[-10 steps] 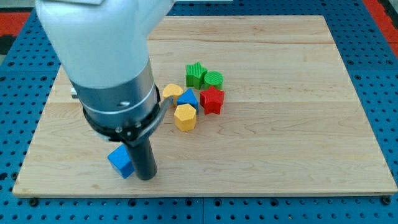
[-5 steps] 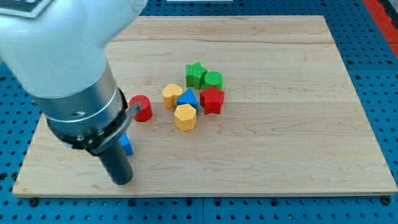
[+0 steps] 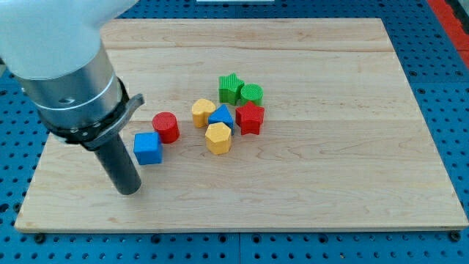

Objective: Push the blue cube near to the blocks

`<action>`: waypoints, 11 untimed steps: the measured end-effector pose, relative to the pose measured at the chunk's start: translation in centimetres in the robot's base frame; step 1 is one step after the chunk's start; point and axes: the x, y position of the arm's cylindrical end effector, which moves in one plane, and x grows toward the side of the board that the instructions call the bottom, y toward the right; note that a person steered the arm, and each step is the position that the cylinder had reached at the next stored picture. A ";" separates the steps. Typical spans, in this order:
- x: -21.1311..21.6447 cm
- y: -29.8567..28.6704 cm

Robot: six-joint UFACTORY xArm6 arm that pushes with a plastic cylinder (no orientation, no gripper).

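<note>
Blue cube matte, beside red cylinder.

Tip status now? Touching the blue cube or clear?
My tip: holding nothing, down-left of the blue cube, apparently clear of it.

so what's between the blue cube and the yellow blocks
In the camera view, the red cylinder sits between the blue cube and the two yellow blocks, close to the cube's upper right corner. Otherwise only bare board.
</note>
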 end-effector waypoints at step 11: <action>-9.0 1.5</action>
